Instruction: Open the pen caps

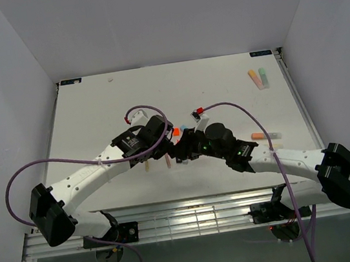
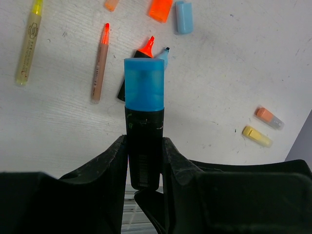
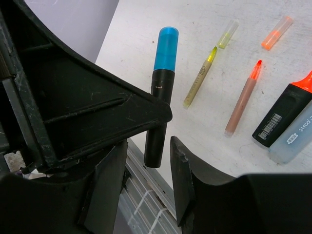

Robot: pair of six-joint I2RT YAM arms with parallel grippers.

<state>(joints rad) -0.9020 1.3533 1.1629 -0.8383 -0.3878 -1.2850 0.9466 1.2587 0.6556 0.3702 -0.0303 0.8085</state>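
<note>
My left gripper [image 2: 145, 146] is shut on a black highlighter body [image 2: 144, 141] that wears a blue pen cap [image 2: 144, 83]. It holds the pen above the table, cap pointing away. In the right wrist view the same blue cap [image 3: 166, 48] and black body [image 3: 158, 117] show, with the left gripper's finger across the body. My right gripper [image 3: 148, 161] is open, and its jaws stand on either side of the body's bare end without touching it. In the top view both grippers meet at mid-table, left [image 1: 165, 132] and right [image 1: 181, 148].
Loose caps lie on the table: orange [image 2: 161, 9], blue [image 2: 184, 16], a clear yellow one [image 3: 227, 34]. Uncapped pens lie beneath: yellow [image 2: 28, 44], pastel orange [image 2: 100, 63], black with an orange tip [image 3: 282, 114]. Two pens [image 1: 258, 78] lie far right, two more lie mid-right.
</note>
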